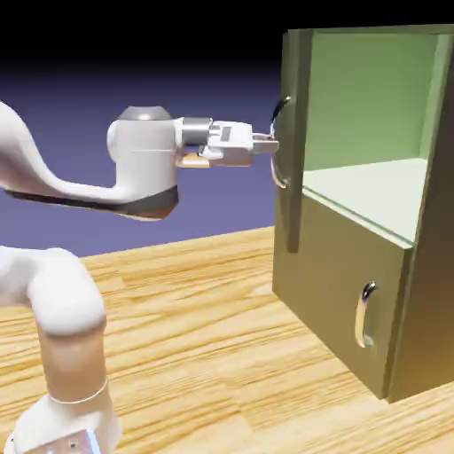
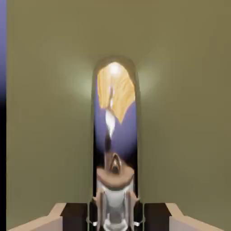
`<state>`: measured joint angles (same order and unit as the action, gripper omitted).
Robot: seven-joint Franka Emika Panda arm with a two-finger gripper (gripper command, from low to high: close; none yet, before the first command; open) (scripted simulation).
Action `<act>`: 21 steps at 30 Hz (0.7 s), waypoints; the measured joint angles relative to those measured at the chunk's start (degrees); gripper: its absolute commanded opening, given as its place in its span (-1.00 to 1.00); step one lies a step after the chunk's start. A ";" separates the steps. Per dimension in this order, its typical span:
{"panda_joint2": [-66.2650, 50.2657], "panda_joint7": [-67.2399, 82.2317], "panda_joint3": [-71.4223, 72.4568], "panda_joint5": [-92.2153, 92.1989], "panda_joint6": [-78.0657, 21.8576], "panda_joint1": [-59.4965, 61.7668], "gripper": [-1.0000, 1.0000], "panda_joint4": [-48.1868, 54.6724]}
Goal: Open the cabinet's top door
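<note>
The white arm [image 1: 62, 301] rises from the exterior view's seven o'clock corner, bends through a thick elbow and stretches toward three o'clock. Its wrist [image 1: 146, 155] lies level, a grey cap on top and a dark band beneath. The gripper [image 1: 269, 144] points straight toward three o'clock, its fingers closed on the chrome handle [image 1: 280, 142]. In the hand view the dark finger bases [image 2: 75, 215] sit at six o'clock, pressed against either side of the mirror-bright bar.
</note>
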<state>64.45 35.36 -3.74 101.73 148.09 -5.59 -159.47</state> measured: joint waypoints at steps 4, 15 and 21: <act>4.91 4.84 6.07 -9.97 -5.71 -0.37 -1.00 -2.79; 11.35 12.01 27.61 -35.99 -28.16 -5.21 -1.00 -2.81; 9.18 12.58 40.07 -47.26 -41.03 -4.57 -1.00 2.94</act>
<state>73.63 47.94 36.32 54.47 107.06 -10.16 -156.53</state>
